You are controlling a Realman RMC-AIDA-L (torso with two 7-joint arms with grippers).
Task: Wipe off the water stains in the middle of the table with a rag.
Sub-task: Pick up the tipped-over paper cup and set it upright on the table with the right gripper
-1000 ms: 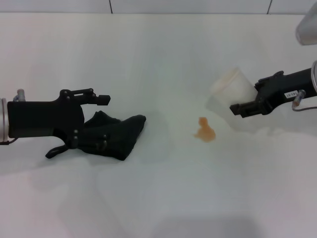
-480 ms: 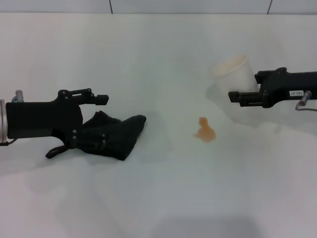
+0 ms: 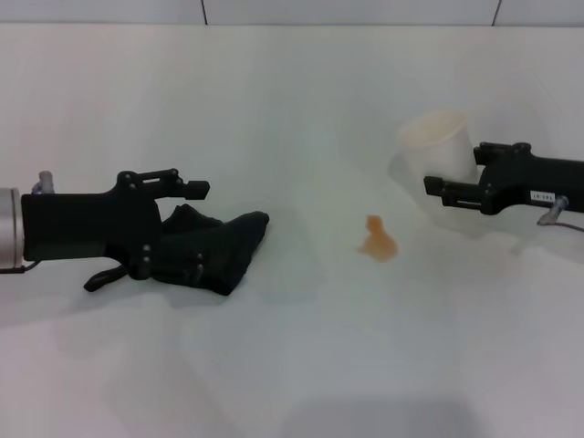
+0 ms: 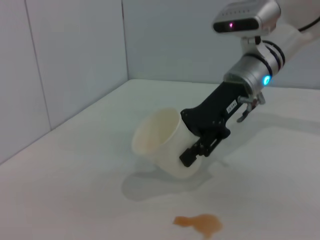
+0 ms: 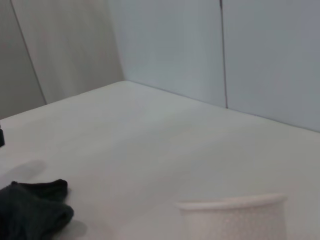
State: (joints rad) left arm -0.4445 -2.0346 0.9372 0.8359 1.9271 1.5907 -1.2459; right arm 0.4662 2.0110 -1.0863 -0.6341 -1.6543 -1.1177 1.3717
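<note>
Right in the middle of the white table [image 3: 301,365], the head view shows the water stains [image 3: 378,240], a small orange blotch. Left of the blotch lies the black rag [image 3: 214,248], crumpled on the table. The left gripper [image 3: 151,228] is at the rag's far-left side, its fingers spread wide, both well above the table. Right of the blotch, the right gripper [image 3: 449,182] holds a cream paper cup [image 3: 438,146], pinched at its side.

Next, the left wrist view shows the blotch [image 4: 199,223] low on the table, with the cup [image 4: 162,142] just behind it. The cup is clamped by the right gripper [image 4: 192,150].

Last, the right wrist view shows the cup's rim [image 5: 231,202] close up and the rag [image 5: 32,207] well apart from it.
</note>
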